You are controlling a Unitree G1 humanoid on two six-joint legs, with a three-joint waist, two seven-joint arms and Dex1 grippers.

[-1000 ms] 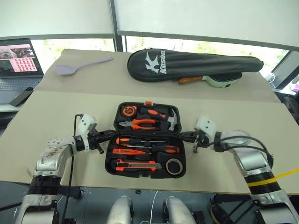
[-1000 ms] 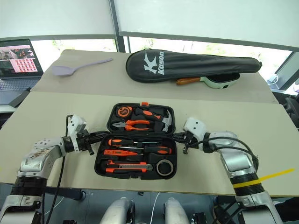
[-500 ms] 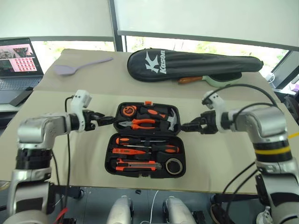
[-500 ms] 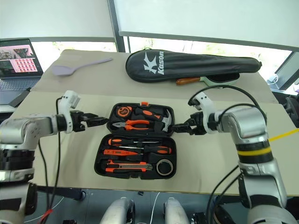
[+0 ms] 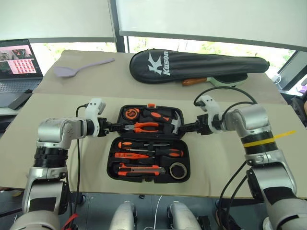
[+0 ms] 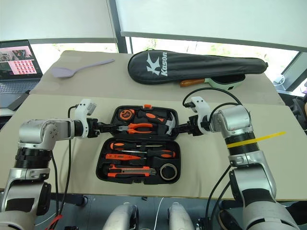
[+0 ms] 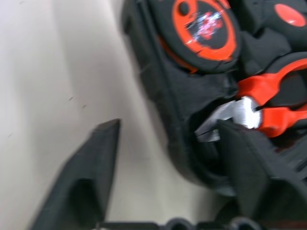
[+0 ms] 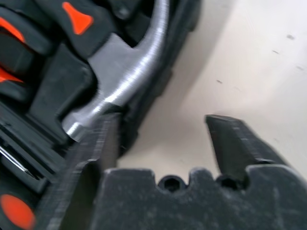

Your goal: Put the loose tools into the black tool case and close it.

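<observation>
Currently the left tool (image 5: 113, 128) stands with its jaws apart and holds nothing; in the left wrist view one finger (image 7: 91, 177) sits over bare counter and the other finger (image 7: 256, 167) lies over the inside of the rim, so the jaws straddle the left side wall of the far half of the black tool case (image 5: 149, 143); whether either finger touches the wall cannot be told. The right tool (image 5: 188, 128) is likewise parted and empty; in the right wrist view its fingers (image 8: 103, 136) bracket the right side wall of the same half, beside the steel hammer (image 5: 175, 123). Both tools point inward toward each other, level with the far half, one at each short side; neither arm is nearer than the other. The case lies open and flat on the counter (image 5: 72, 158), its hinge line running left to right between the tools; the far half carries the orange-handled pliers (image 5: 144, 127) and the hammer; the near half, toward the robot, carries the loose tools: two screwdrivers (image 5: 148, 144), the tester pen (image 5: 134, 155), the utility knife (image 5: 139, 169) and the tape roll (image 5: 178, 170), all seated in their recesses. Judged from this layout, loading is complete and closing remains; the far half must swing about the left-to-right hinge toward the robot and down onto the near half; both tools should lift evenly, since an uneven lift may twist the lid.
</observation>
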